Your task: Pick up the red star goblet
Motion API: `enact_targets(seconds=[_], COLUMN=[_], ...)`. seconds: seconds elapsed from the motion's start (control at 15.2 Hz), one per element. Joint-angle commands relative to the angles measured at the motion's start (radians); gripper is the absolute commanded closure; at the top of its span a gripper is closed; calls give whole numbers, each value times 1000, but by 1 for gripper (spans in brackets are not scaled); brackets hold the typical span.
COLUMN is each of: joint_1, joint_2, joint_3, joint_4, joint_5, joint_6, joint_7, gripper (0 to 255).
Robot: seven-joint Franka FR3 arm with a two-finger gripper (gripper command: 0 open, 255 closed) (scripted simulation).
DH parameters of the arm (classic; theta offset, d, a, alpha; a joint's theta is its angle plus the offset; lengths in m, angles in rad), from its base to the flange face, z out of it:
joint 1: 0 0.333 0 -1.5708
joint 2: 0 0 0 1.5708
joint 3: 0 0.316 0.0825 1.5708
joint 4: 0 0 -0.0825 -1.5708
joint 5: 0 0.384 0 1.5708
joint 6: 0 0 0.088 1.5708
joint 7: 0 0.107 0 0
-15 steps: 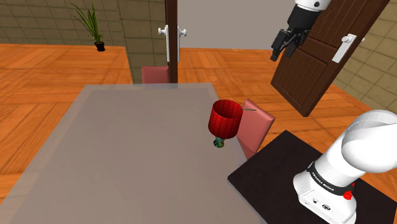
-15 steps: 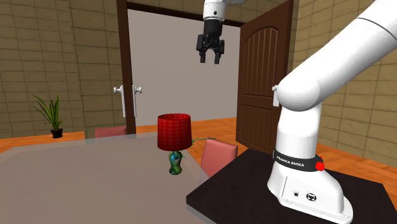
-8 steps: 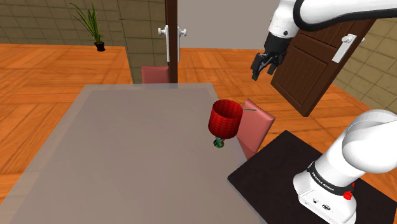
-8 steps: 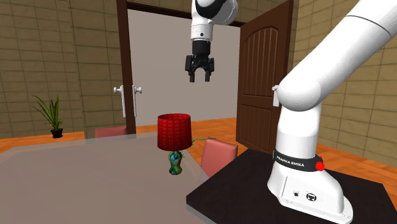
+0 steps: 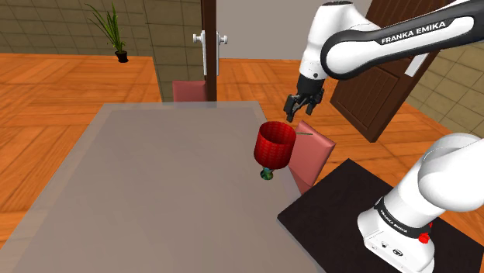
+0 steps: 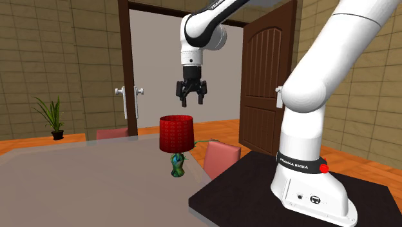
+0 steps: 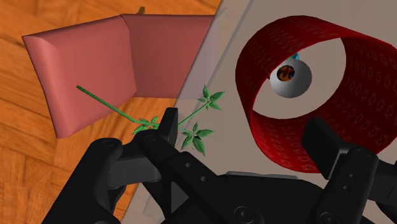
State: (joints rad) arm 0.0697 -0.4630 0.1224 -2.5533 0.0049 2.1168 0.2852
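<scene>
The arm [image 5: 372, 46] arches over with its wrist turned down, so the gripper [image 5: 297, 113] hangs above the red star goblet [image 5: 274, 147], offset from it toward the pink chair [image 5: 314, 151]. The fingers [image 7: 167, 130] stand apart, holding nothing. The goblet stands upright on the grey worktop [image 5: 155, 178], below the fingers and apart from them.

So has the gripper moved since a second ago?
Yes: in the shoulder view the gripper dropped leftward off the brown door, toward the red goblet.
</scene>
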Motion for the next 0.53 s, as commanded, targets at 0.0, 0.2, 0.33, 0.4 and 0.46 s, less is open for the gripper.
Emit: enact_targets(seconds=[0.0, 0.2, 0.33, 0.4, 0.46], joint_1=[3, 4, 3, 2, 2], joint_2=[66, 113, 130, 139, 148], joint_3=[16, 26, 28, 29, 30], joint_4=[-7, -24, -38, -45, -52], joint_5=[2, 0, -2, -3, -5], joint_6=[61, 118, 149, 165, 181], joint_7=[23, 38, 41, 43, 44], gripper=[0, 0, 0, 0, 0])
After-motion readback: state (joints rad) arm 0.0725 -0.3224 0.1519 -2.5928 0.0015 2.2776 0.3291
